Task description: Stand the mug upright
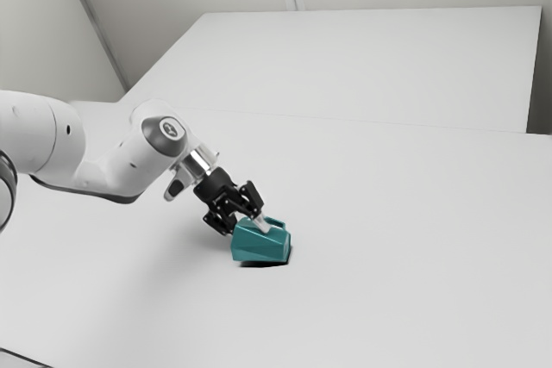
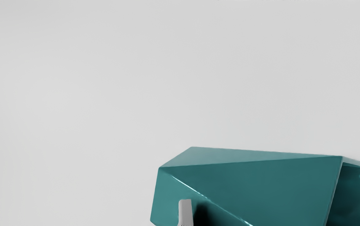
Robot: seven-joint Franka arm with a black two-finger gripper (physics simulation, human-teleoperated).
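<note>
The glossy teal mug [image 1: 261, 246] with faceted walls lies on its side on the white desk [image 1: 397, 239]. Whether the black end effector [image 1: 253, 223] at it is wide or narrow, I cannot tell.

A pale, plain tabletop [image 1: 388, 247] is stretching out wide, and a teal, faceted mug [image 1: 259, 249] is lying on its side there, a dark shadow [image 1: 266, 265] showing along its underside.
</note>
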